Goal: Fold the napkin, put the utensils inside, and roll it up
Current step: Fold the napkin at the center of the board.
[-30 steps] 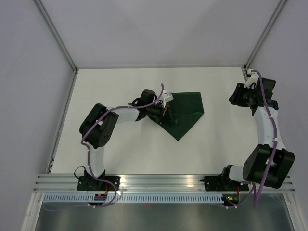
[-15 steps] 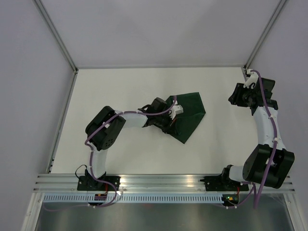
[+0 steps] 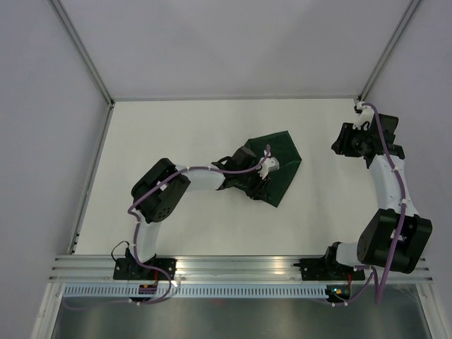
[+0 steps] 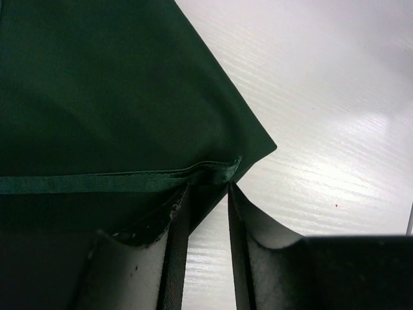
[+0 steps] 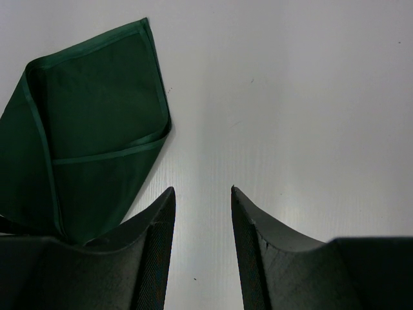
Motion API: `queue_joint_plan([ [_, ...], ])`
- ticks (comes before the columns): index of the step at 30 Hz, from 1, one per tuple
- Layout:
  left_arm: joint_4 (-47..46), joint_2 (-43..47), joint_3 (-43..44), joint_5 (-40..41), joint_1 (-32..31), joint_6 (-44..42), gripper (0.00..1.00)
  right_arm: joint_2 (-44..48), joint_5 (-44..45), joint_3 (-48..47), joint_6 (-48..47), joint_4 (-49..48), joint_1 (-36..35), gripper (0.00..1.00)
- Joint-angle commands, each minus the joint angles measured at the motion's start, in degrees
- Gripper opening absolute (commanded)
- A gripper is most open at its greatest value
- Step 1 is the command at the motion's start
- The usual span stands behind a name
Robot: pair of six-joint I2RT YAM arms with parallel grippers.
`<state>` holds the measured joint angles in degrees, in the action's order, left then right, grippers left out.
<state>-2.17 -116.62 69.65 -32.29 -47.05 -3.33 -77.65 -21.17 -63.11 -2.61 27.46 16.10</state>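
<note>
Top external: napkin, mid-table, sits more compact and shifted toward 3 o'clock; the left gripper, now letting go of its hem, has dragged that edge across. Fold underway, I judge. Right gripper idles at 3 o'clock, jaws apart, empty; fork not in view.

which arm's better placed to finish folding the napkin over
Left. The left gripper is letting go of the napkin at its hemmed edge, right over the cloth. The right gripper hangs open above the table, off to the napkin's side, holding nothing.
</note>
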Motion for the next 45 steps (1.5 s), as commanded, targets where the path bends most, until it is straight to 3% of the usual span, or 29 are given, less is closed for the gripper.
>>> queue_joint_plan([
  [1, -0.1, -1.2, 2.7, 2.9, -1.4, -0.4, 0.35, -1.0, -0.5, -0.7, -0.6, 0.5, -1.0, 0.46],
  [18, -4.8, 1.8, 9.7, 1.4, -3.7, 7.2, 0.45, -7.3, 0.9, -2.5, -2.3, 2.8, -5.5, 0.46],
  [21, -4.6, 4.5, 10.2, 6.5, -3.1, 8.2, 0.46, -8.7, 0.6, -2.8, -2.6, 3.5, -6.0, 0.47],
  [26, -2.3, 11.5, 8.2, 26.0, 0.9, 14.0, 0.46, -10.9, -0.5, -3.4, -3.2, 4.9, -7.0, 0.47],
  [30, 4.2, 14.0, 5.2, 36.3, 9.0, 19.8, 0.40, -12.7, -1.2, -4.0, -3.4, 5.9, -8.4, 0.47],
  [35, 7.0, 11.6, 4.2, 36.2, 16.4, 22.9, 0.30, -14.6, -0.1, -4.1, -3.4, 6.2, -11.0, 0.43],
  [45, 11.3, 1.5, 8.0, 33.2, 18.1, 26.5, 0.17, -22.1, 4.2, -5.2, -3.9, 6.6, -15.7, 0.36],
])
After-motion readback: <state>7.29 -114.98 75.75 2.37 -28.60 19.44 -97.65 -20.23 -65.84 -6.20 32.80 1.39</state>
